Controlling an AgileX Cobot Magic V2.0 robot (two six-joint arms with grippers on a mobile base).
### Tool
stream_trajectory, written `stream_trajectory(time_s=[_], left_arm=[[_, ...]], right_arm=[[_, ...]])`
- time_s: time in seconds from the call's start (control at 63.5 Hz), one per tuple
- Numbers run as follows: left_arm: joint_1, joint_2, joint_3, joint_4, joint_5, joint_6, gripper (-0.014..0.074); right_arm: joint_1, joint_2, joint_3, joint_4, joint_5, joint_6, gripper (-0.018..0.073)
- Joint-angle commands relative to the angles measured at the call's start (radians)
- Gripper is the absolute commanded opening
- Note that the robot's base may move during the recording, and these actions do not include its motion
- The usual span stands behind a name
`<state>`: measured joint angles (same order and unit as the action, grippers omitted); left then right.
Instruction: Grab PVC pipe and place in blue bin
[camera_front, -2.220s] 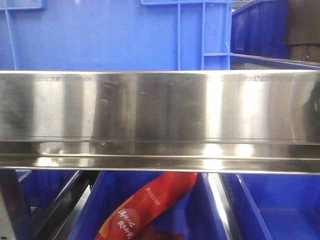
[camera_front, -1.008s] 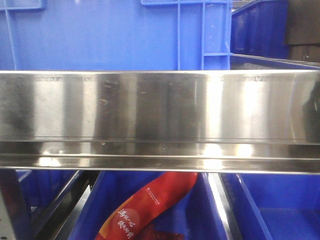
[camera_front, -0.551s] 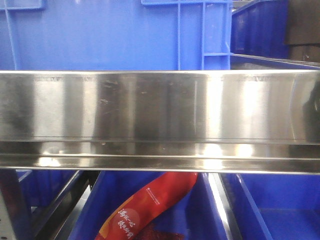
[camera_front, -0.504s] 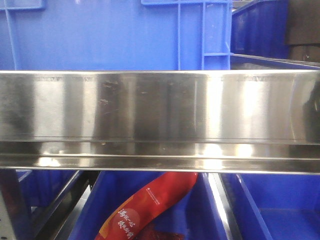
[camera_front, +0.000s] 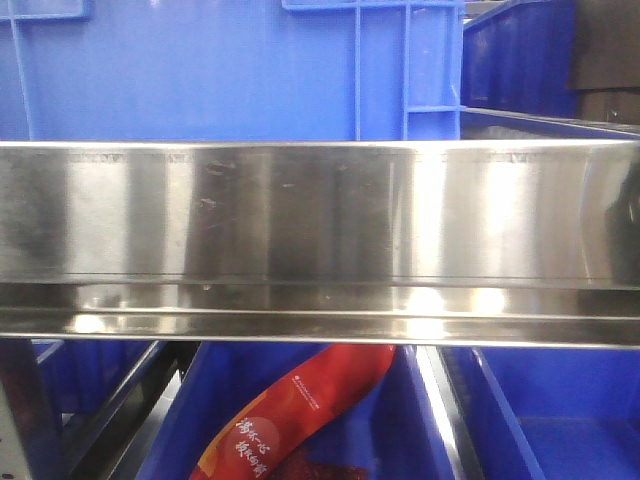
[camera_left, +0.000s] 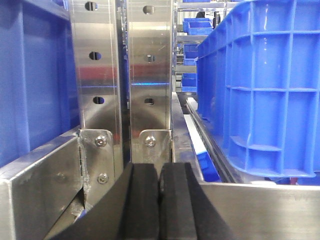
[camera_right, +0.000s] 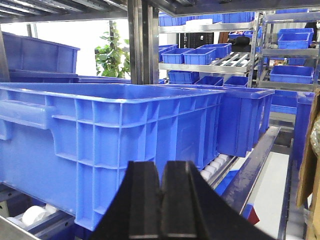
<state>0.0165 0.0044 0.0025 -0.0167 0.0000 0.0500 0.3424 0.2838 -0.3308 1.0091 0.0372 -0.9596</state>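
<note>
While the steel shelf rail (camera_front: 320, 240) fills the front view, a blue bin (camera_front: 200, 70) stands above it and a red packet (camera_front: 300, 410) lies in a bin below. The PVC pipe shows in no view. Left gripper (camera_left: 160, 200) and right gripper (camera_right: 161, 200) both have pads pressed together, holding nothing.

A shiny metal shelf rail (camera_front: 320, 240) hides most of the blue bin (camera_front: 230, 70) behind it. The red packet (camera_front: 300, 410) below is cut off by the bottom edge.
</note>
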Motion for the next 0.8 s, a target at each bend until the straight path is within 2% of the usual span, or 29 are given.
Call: stream_trajectory(time_s=[0.0, 0.787], left_arm=[[0.001, -0.004, -0.003, 0.001, -0.019, -0.007, -0.0111], [0.001, -0.004, -0.003, 0.001, -0.019, -0.007, -0.0111]], right_arm=[[-0.002, -0.004, 0.0, 0.001, -0.015, 0.0, -0.0154], [-0.002, -0.004, 0.0, 0.001, -0.015, 0.0, -0.0154]])
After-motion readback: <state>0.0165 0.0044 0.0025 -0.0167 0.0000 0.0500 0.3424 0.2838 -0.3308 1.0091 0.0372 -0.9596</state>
